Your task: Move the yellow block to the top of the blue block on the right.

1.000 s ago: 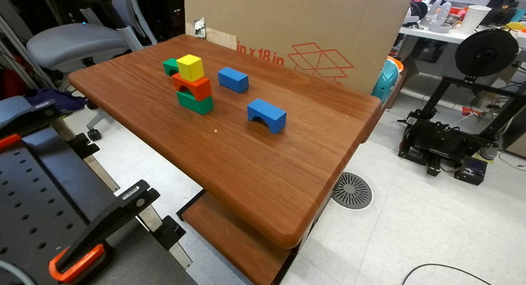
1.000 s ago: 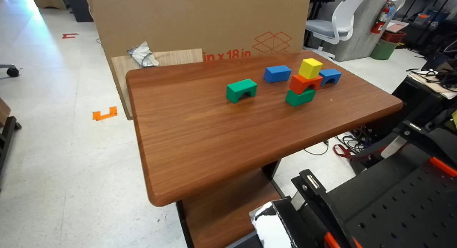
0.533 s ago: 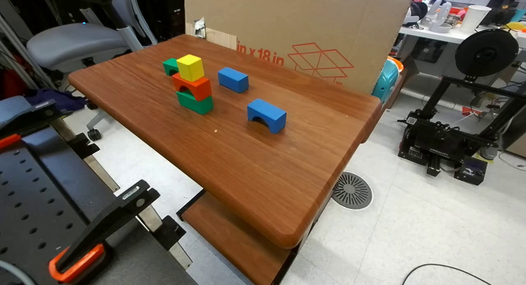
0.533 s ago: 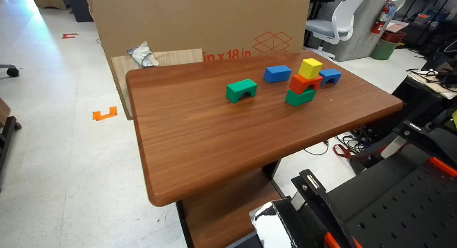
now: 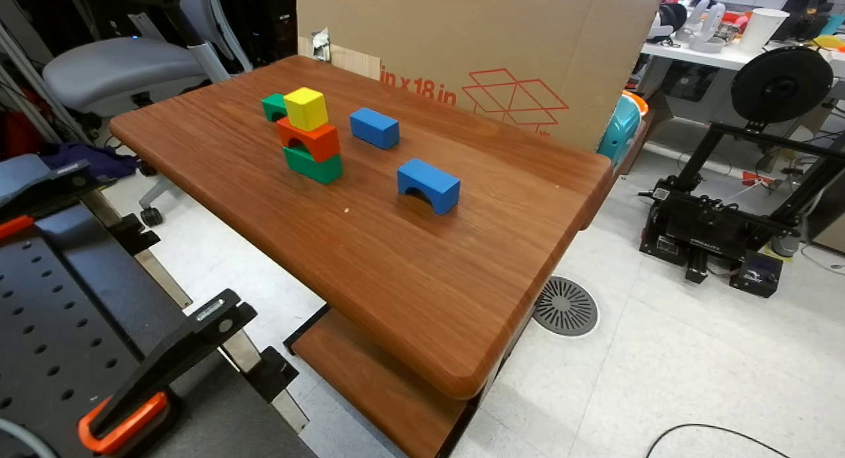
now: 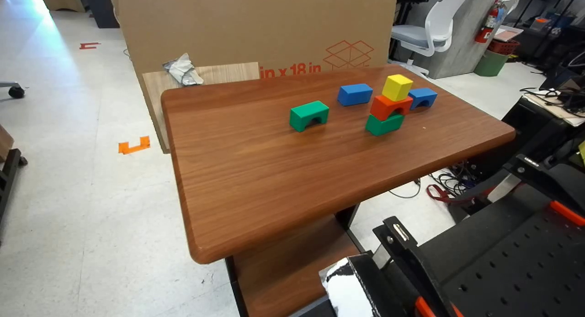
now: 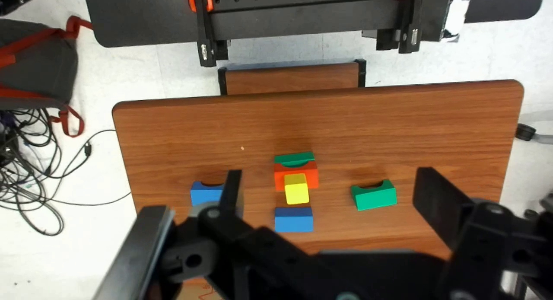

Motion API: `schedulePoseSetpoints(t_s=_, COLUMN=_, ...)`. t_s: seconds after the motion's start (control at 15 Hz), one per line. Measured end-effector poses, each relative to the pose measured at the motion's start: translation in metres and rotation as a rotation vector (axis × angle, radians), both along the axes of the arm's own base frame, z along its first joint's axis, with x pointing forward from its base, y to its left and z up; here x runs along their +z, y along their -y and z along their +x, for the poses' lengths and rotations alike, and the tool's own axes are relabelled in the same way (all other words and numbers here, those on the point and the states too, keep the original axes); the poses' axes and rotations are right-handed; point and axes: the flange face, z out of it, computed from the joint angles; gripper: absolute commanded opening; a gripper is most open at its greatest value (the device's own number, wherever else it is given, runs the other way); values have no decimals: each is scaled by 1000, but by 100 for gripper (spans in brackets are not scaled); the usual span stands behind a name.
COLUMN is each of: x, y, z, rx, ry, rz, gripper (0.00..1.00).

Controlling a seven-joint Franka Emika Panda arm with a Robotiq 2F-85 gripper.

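Observation:
The yellow block [image 5: 306,109] rests on an orange-red arch block [image 5: 317,140], which stands on a green block [image 5: 313,165]; the stack also shows in an exterior view [image 6: 396,87]. A blue block with an arch [image 5: 429,186] stands on the table, rightmost in both exterior views [image 6: 422,98]. Another blue block, with no arch showing, [image 5: 374,128] stands behind the stack. In the wrist view my gripper [image 7: 331,177] is open and empty, high above the table, the yellow block [image 7: 297,189] showing between its fingers. The arched blue block [image 7: 205,193] is partly hidden by the left finger. Both exterior views lack the gripper.
A separate green arch block [image 6: 309,115] stands on the brown table [image 6: 256,171]. A large cardboard box [image 5: 475,42] stands along the far table edge. A black bench with clamps [image 5: 165,372] is on the near side.

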Motion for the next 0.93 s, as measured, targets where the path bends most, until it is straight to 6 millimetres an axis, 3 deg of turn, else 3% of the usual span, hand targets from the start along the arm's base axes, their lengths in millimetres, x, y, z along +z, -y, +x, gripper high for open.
schedulePoseSetpoints(t_s=0.6, x=-94, y=-6, z=30, rx=70, ry=-16, rz=-25, gripper=100)
schedulePoseSetpoints(t_s=0.93, x=-127, y=-1, z=51, rx=115, ry=-85, rz=-29, gripper=100)
